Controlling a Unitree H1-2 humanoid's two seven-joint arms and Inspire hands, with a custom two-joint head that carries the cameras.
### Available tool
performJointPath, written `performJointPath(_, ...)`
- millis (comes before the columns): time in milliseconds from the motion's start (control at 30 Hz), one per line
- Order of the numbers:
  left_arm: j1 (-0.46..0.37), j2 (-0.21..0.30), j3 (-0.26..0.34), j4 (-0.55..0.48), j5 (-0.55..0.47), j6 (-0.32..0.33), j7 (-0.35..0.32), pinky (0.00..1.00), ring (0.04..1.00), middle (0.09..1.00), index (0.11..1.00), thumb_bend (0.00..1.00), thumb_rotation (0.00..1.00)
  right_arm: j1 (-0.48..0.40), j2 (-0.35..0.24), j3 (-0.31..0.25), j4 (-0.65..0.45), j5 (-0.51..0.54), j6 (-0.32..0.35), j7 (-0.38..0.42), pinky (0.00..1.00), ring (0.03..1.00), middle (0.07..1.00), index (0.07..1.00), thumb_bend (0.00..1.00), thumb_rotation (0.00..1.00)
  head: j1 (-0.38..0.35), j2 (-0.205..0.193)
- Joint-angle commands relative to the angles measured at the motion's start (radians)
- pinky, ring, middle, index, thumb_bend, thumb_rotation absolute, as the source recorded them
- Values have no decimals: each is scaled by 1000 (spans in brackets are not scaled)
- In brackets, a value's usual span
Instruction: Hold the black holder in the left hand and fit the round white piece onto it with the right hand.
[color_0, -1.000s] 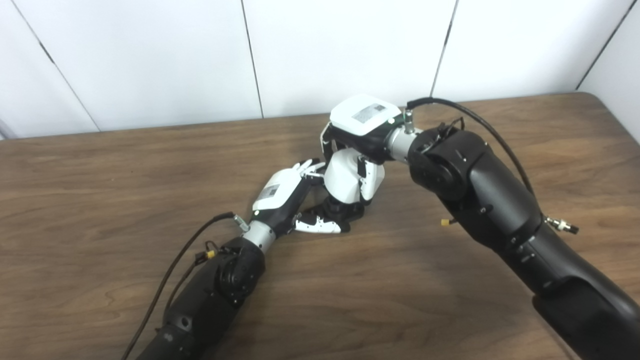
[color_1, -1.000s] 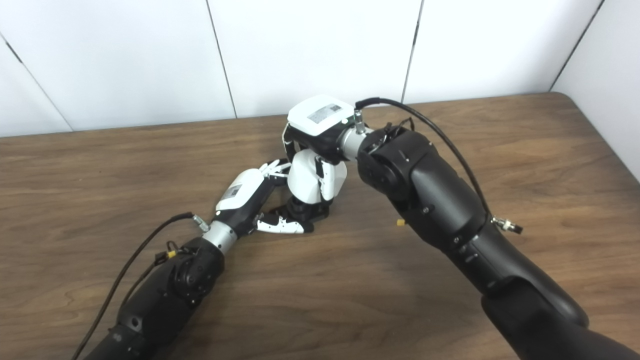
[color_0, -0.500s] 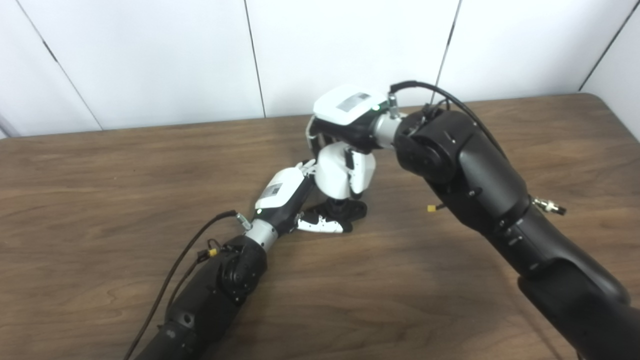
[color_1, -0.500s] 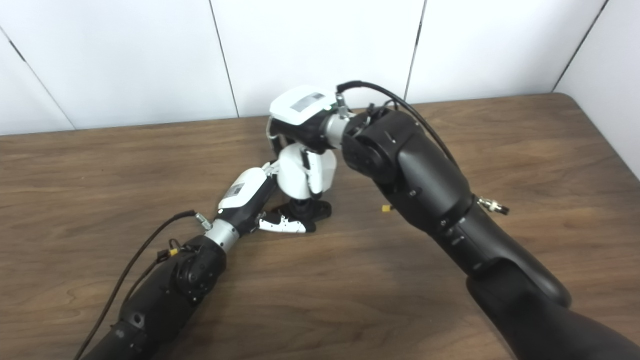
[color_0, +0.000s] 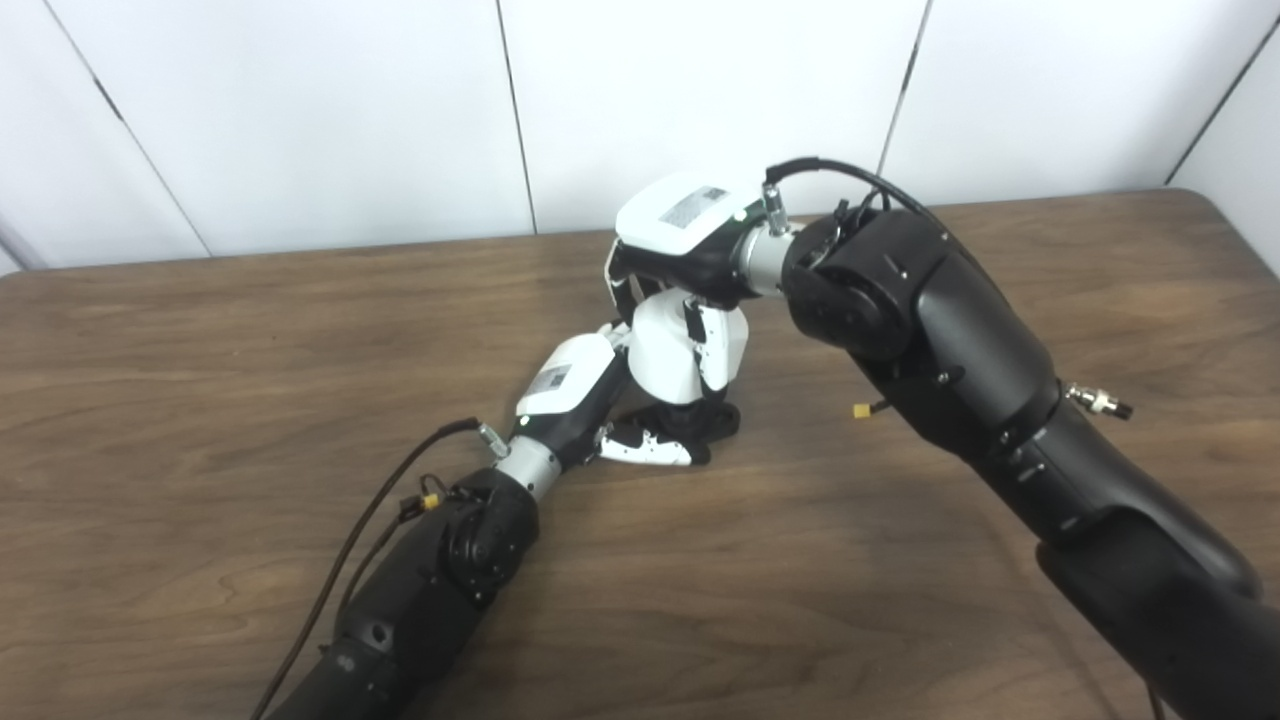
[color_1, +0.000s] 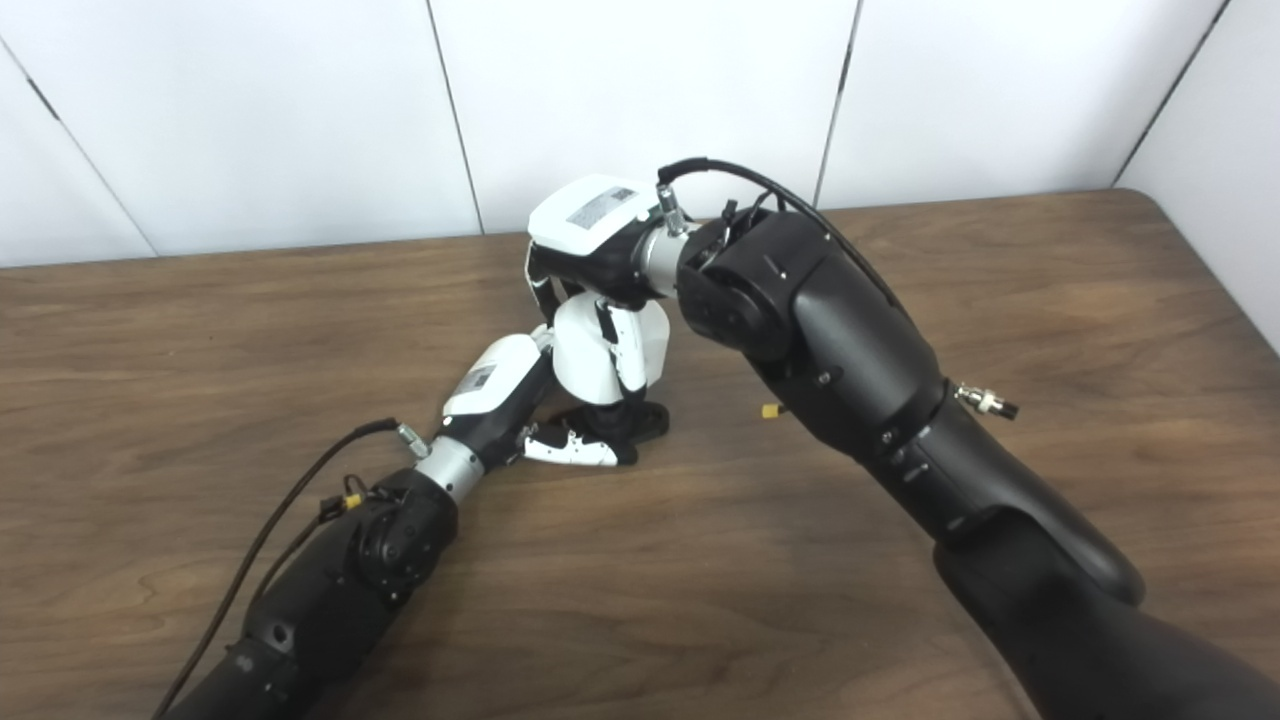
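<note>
While gripped by right hand (color_0: 680, 250): white piece (color_0: 672, 350) atop black holder (color_0: 700, 422).

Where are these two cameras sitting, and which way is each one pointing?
Left eye view: on the head, looking down at the wooden table; shows both arms, left hand and right hand.
Right eye view: beside it on the head, aimed the same way; the same arms and hands show.
Shared: the round white piece in the right hand over the black holder by the left hand.
</note>
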Motion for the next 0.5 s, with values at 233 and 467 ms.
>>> performJointPath(233,61,2,-54,48,40,45,-112,952,965,902,481,524,59,-22,-21,11,-15,20,-29,31,306,372,486,523,515,0,0,5)
performJointPath(467,59,0,-55,52,47,39,-104,938,968,898,481,525,60,8,-24,27,-21,25,-49,29,319,384,501,507,516,0,1,8)
